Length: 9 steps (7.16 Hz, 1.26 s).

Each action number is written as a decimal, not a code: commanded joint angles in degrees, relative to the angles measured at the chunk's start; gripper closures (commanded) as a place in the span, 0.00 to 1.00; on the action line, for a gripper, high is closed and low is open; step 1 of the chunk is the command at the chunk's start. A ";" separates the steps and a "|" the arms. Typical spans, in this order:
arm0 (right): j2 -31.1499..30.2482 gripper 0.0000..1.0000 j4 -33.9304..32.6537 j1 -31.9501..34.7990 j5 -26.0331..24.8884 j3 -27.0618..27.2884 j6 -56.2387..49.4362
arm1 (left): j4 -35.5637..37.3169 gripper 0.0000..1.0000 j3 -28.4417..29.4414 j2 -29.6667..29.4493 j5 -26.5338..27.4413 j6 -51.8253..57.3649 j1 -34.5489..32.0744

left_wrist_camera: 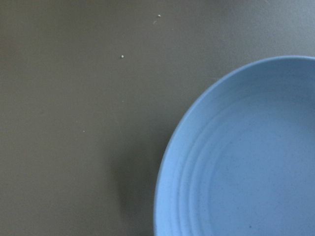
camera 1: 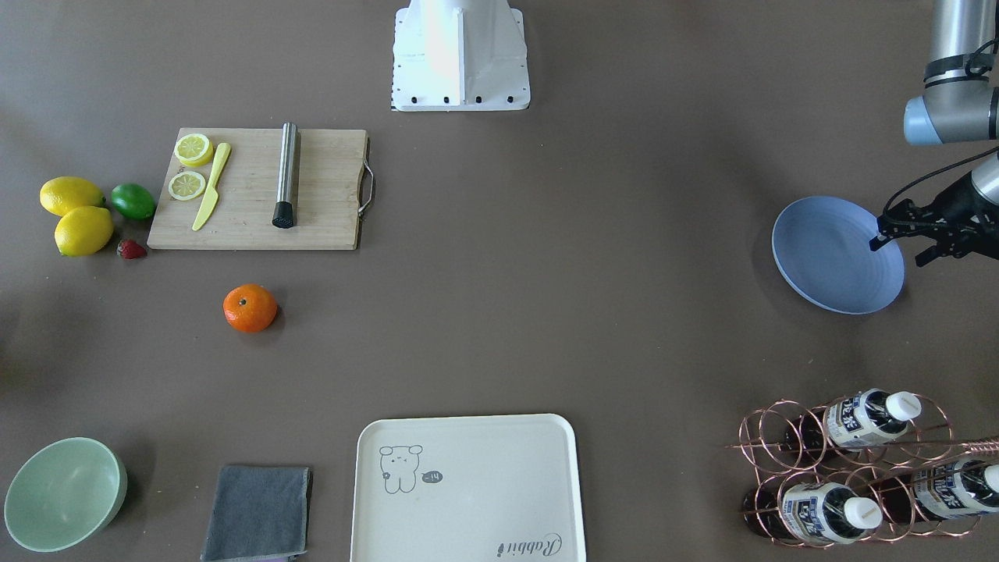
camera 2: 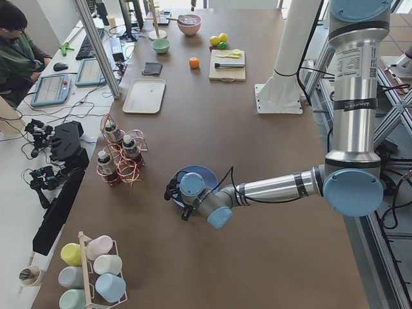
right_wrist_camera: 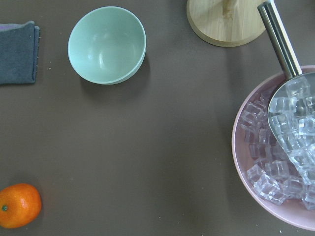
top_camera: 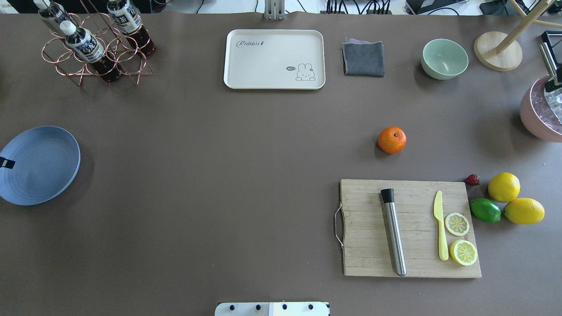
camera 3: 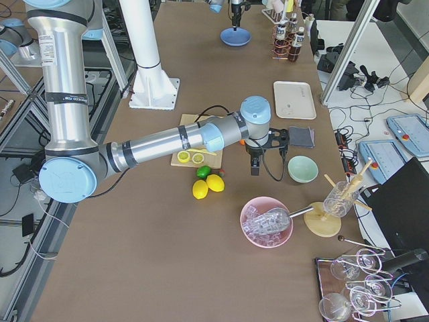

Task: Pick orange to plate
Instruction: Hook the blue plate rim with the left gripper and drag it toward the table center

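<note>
The orange (camera 1: pixel 250 308) rests alone on the brown table, just off the cutting board's far side, and also shows as the orange (top_camera: pixel 392 139) from overhead and the orange (right_wrist_camera: pixel 18 205) at the right wrist view's lower left corner. Far across the table lies the bare blue plate (camera 1: pixel 835 254), plate (top_camera: pixel 39 166), plate (left_wrist_camera: pixel 246 162). My left gripper (camera 1: pixel 899 251) hovers over the plate's outer rim, open, holding nothing. My right gripper (camera 3: pixel 258 164) hangs high between the orange and the green bowl; it is open.
A wooden cutting board (top_camera: pixel 412 228) carries a steel muddler, a yellow knife and lemon slices. Beside it lie two lemons, a lime (top_camera: pixel 485 210) and a strawberry. A cream tray (top_camera: pixel 274 59), grey cloth, green bowl (top_camera: pixel 444 58), pink ice bowl (right_wrist_camera: pixel 275 147) and bottle rack (top_camera: pixel 94 44) line the far side.
</note>
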 commanded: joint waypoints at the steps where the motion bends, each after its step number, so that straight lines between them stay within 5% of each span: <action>1: 0.40 0.00 0.00 -0.64 -1.39 -0.07 0.50 | -0.09 0.08 0.97 -0.44 -0.11 0.01 1.84; 3: 0.32 0.00 0.00 -0.64 -2.00 0.01 1.20 | -1.58 1.00 1.50 -0.27 -0.37 -0.08 1.85; 9: 0.14 0.00 0.00 -0.64 -1.92 0.71 1.20 | -1.76 1.00 -0.69 -0.97 -8.01 -4.47 -0.87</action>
